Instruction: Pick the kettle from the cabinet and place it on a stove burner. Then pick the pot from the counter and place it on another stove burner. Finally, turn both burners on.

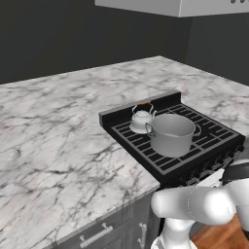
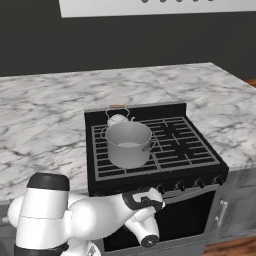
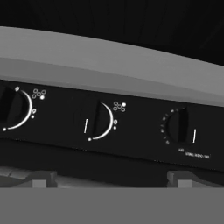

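Note:
The small silvery-white kettle (image 1: 142,118) (image 2: 118,119) stands on the rear left grate of the black cooktop (image 1: 214,131) (image 2: 180,140). Right in front of it, on the front left grate, sits the wide grey pot (image 1: 171,133) (image 2: 128,144). My arm reaches low in front of the stove. In the hand view my gripper (image 3: 112,179) is open, its fingertips (image 3: 41,178) wide apart with nothing between them. It faces the stove's front panel, with the middle knob (image 3: 94,120) straight ahead, a left knob (image 3: 11,107) and a right knob (image 3: 179,124). The cabinet is out of view.
White marble counter (image 1: 58,131) (image 2: 40,125) lies on both sides of the stove. Dark grey drawers with bar handles (image 1: 97,233) (image 2: 235,215) sit below it. A range hood (image 2: 150,7) hangs above the cooktop. The right-hand grates are bare.

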